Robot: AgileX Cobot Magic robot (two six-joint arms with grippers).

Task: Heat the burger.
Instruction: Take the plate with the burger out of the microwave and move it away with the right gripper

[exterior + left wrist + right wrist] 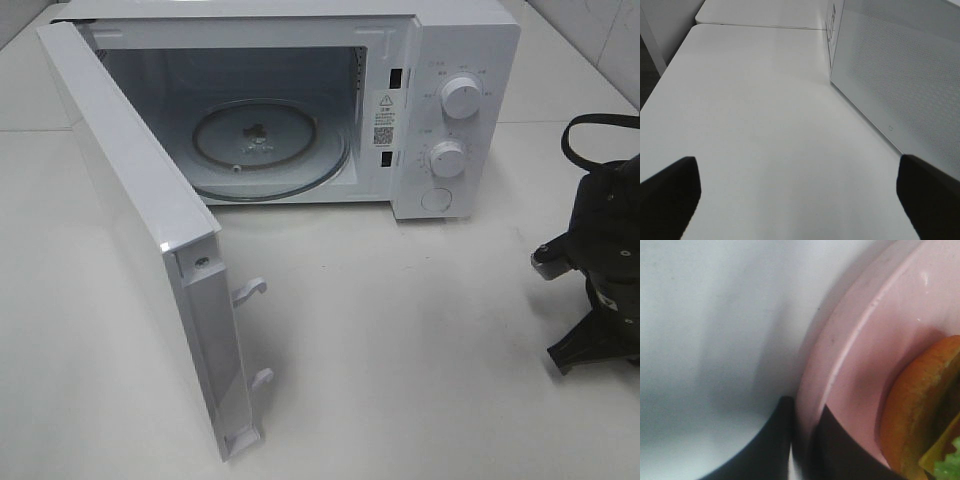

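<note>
Your right pincer (pixel 802 450) was clamped on the rim of the pink plate (pixel 850 350), 1 dark finger on each face of the smooth lip. Just beyond the fingers on that plate sat the burger (pixel 920 415), glossy brown bun over green lettuce. Your left pincer (pixel 799 192) stood released over bare white table (pixel 765 125), beside the perforated microwave door (pixel 900 70). Farther off, the microwave (pixel 440 60) gaped, its round glass turntable (pixel 270 145) unloaded. Door open; loading, closing and starting remained.
</note>
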